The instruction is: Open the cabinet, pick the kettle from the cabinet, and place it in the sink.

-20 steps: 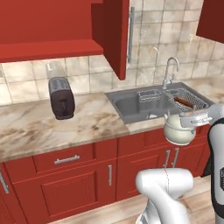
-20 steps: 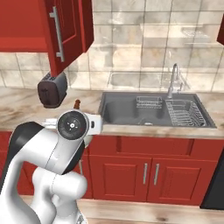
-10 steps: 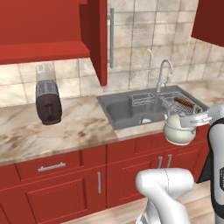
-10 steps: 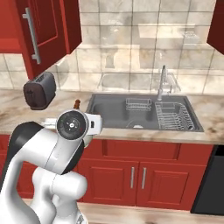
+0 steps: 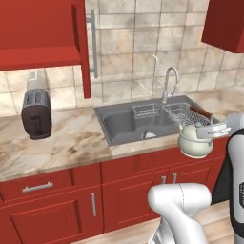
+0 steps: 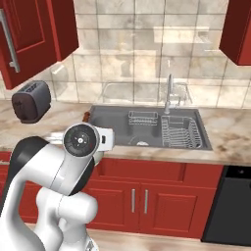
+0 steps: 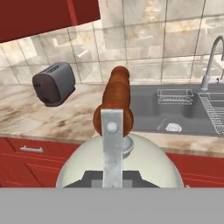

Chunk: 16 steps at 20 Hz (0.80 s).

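The claw (image 5: 213, 131) was clamped on the kettle (image 5: 194, 143) by its handle, holding it just before the sink (image 5: 143, 121), above the worktop (image 5: 62, 143) edge.

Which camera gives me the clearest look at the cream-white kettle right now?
The left base view: the small round cream-white kettle hangs whole beside the grey metal sink. The hand view crops it to handle and dome; in the right base view the arm hides it.

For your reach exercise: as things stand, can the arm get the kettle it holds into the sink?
Probably yes. The kettle hangs in front of the counter edge, and the sink's left basin lies open with nothing between.
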Available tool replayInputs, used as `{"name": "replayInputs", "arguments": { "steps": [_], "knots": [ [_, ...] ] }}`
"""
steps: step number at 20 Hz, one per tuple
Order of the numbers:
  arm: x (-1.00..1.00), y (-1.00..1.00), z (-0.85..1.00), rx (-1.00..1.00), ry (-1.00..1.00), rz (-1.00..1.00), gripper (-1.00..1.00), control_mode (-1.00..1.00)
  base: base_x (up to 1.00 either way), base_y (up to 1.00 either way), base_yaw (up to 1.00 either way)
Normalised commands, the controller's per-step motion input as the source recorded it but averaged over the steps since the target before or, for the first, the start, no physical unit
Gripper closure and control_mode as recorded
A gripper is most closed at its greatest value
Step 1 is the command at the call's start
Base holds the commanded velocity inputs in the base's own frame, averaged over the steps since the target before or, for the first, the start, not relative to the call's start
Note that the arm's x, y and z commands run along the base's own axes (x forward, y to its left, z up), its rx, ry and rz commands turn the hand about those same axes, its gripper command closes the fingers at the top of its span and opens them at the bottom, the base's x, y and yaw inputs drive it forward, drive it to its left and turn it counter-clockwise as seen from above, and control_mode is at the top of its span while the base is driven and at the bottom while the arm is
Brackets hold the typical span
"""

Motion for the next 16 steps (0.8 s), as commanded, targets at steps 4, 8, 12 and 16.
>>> {"name": "replayInputs", "arguments": {
  "steps": [4, 8, 12, 16],
  "knots": [
    [0.00, 0.00, 0.00, 0.00, 0.00, 0.00, 1.00, 1.00, 0.33, -0.42, 0.06],
    [0.00, 0.00, 0.00, 0.00, 0.00, 0.00, 1.00, 1.00, 0.36, -0.40, 0.08],
    [0.00, 0.00, 0.00, 0.00, 0.00, 0.00, 1.00, 1.00, 0.34, -0.36, 0.06],
    [0.00, 0.00, 0.00, 0.00, 0.00, 0.00, 1.00, 1.00, 0.43, -0.15, 0.00]
  ]
}}
